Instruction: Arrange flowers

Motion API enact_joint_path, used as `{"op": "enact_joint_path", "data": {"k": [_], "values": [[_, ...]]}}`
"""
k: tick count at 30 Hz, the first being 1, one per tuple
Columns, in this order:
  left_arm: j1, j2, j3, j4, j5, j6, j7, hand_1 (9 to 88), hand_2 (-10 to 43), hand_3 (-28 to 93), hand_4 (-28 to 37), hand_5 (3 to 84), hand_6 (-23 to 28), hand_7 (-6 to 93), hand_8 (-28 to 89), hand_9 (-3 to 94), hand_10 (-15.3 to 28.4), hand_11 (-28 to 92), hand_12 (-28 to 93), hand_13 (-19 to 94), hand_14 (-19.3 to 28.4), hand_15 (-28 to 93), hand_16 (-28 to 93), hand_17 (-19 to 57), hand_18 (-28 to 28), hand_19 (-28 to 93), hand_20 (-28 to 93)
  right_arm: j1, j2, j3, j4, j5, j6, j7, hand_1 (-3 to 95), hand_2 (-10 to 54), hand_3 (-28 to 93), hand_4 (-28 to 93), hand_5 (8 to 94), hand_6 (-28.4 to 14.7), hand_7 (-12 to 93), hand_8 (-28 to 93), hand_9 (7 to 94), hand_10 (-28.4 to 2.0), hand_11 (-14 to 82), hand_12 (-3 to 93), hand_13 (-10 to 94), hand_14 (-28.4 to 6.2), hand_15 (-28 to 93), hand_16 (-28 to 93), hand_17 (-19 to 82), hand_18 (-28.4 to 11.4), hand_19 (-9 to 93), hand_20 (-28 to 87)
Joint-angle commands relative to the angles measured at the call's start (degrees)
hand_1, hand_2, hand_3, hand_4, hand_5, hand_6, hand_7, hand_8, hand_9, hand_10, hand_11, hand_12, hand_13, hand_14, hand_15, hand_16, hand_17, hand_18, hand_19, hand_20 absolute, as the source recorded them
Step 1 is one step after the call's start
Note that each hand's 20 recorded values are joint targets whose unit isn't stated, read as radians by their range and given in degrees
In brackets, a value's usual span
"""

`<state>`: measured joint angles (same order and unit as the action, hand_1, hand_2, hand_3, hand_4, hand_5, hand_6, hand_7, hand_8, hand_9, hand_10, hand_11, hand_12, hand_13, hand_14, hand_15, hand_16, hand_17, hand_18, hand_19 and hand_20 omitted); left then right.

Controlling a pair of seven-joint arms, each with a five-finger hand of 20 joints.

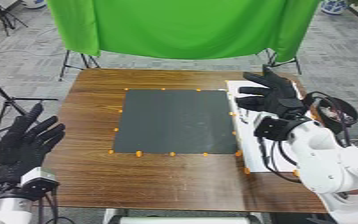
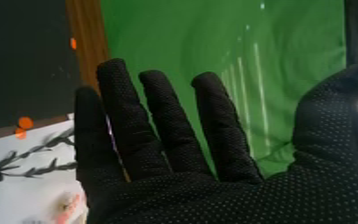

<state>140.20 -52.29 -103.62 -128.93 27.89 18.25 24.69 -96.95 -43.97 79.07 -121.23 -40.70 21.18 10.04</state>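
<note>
Well, nearest me along the robot's left side, its left hand (image 1: 24,147) hung at the table's (image 1: 175,185) left edge, fingers straight and a little apart, nothing in them. Across on the right lay a white sheet (image 1: 258,165), and on it rested a leafy stem (image 2: 35,170), near the orange dots (image 2: 25,123); a pinkish bloom (image 2: 69,206), too blurred to make out properly, was on the sheet too. The right hand (image 1: 269,97) was over the sheet, empty, its fingers extended and thumb held wide. Beside that lay the mat (image 1: 175,122), dark and flat at mid-table. Just off the right edge stood a black tub (image 1: 335,112). Behind everything draped a green cloth (image 1: 184,30).Well, nearest me along the robot's left side, its left hand (image 1: 24,147) hung at the table's (image 1: 175,185) left edge, fingers straight and a little apart, nothing in them. A dark mat (image 1: 175,122) lay flat at mid-table, ringed by orange dots (image 1: 139,153). On the right lay a white sheet (image 1: 258,165), and on it rested a leafy stem (image 2: 35,170); a pinkish bloom (image 2: 69,206), too blurred to make out properly, was there too. The right hand (image 1: 269,97) was above the sheet, empty, its fingers extended and its thumb held wide. Just off the table's right edge stood a black tub (image 1: 335,112). Beyond the far edge hung a green cloth (image 1: 184,30).
</note>
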Motion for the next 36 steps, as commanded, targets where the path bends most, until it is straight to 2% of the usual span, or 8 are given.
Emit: {"op": "enact_joint_path", "data": {"k": [1,10,16,21,24,25,30,36], "values": [[1.2,0.32,-0.19,-0.44,-0.58,0.73,0.59,27.4,6.9,62,-23.1,33.2,7.1,8.2,-7,30.6,19.0,25,12,20,26.9,53,-11,-8.2,27.2,50,2,-1.6,-1.7,3.5,-3.0,-12.2,-3.7,12.5,16.5,7.4,80,-26,44.5,-3.4,14,-10,49.8,-18.6,13.4,14.0,43,-21.7,34,12,13,-28.3,50,13],[2.3,0.61,-0.62,-0.71,-1.02,1.12,1.32,27.4,7.0,62,-23.1,33.2,7.1,8.2,-7,30.6,19.2,25,11,20,26.9,53,-11,-8.2,27.2,50,2,0.0,-1.6,3.0,-6.9,-30.8,-9.6,33.7,25.3,1.0,77,-22,44.1,-9.2,14,-10,52.7,-21.3,19.8,14.5,52,-21.8,47,8,32,-27.2,70,7],[1.6,0.58,-0.78,-0.76,-0.20,0.63,0.26,27.5,7.0,62,-23.1,33.1,7.1,8.3,-7,30.6,19.2,25,11,20,26.9,53,-11,-8.2,27.1,50,2,-1.9,0.0,2.0,-10.2,-43.2,-16.0,44.4,29.4,-0.9,74,-20,47.8,-12.3,14,-9,56.3,-22.3,21.9,15.0,60,-18.9,55,7,55,-14.5,91,-25],[3.0,0.79,-1.73,-1.51,-0.22,0.92,0.83,27.4,7.0,62,-23.0,33.1,7.1,8.2,-7,30.6,19.1,25,12,20,27.0,53,-11,-8.2,27.1,50,2,-0.2,0.7,-0.9,-10.6,-47.7,-19.9,50.9,32.0,-2.1,73,-19,50.1,-15.4,13,-8,58.0,-23.4,22.8,15.2,65,-17.5,59,7,64,-8.5,93,-28],[3.5,1.80,-2.07,-2.08,-0.01,0.76,1.83,27.4,7.0,62,-23.0,33.2,7.1,8.1,-7,30.6,19.1,25,11,20,26.9,53,-11,-8.2,27.1,50,2,-1.8,1.5,-1.0,-11.1,-50.5,-21.2,53.6,33.6,-2.6,73,-19,52.2,-16.7,13,-8,59.9,-24.0,24.3,15.5,68,-16.7,61,8,66,-6.3,93,-27],[4.5,3.54,-2.10,-2.31,-1.37,1.63,3.84,27.5,7.0,62,-23.0,33.1,7.1,8.2,-7,30.6,19.1,25,11,20,26.9,53,-11,-8.2,27.1,50,2,-1.6,1.7,-1.5,-10.9,-51.3,-21.6,54.5,33.9,-2.8,73,-19,52.6,-16.9,13,-8,60.2,-24.1,24.9,15.7,68,-16.5,61,8,67,-6.0,93,-27],[5.8,6.54,-2.46,-2.67,-3.19,2.59,6.82,27.5,7.0,62,-23.0,33.2,7.2,8.2,-7,30.6,19.1,25,11,20,26.9,53,-11,-8.2,27.1,50,2,-3.1,2.9,-1.6,-10.7,-54.2,-22.9,57.6,37.5,-4.0,72,-18,56.5,-18.2,15,-7,63.6,-24.6,31.4,16.5,72,-15.4,65,9,68,-5.3,93,-18],[5.5,6.97,-1.87,-2.47,-3.42,2.48,7.40,27.4,6.9,62,-22.9,33.2,7.2,8.2,-7,30.6,19.1,25,11,20,26.9,53,-11,-8.2,27.1,50,2,-3.2,3.7,-2.6,-9.8,-56.1,-25.0,59.8,39.2,-4.3,71,-18,59.2,-18.8,15,-7,66.0,-24.8,33.4,16.9,74,-14.9,65,10,70,-4.4,93,-18]]}}
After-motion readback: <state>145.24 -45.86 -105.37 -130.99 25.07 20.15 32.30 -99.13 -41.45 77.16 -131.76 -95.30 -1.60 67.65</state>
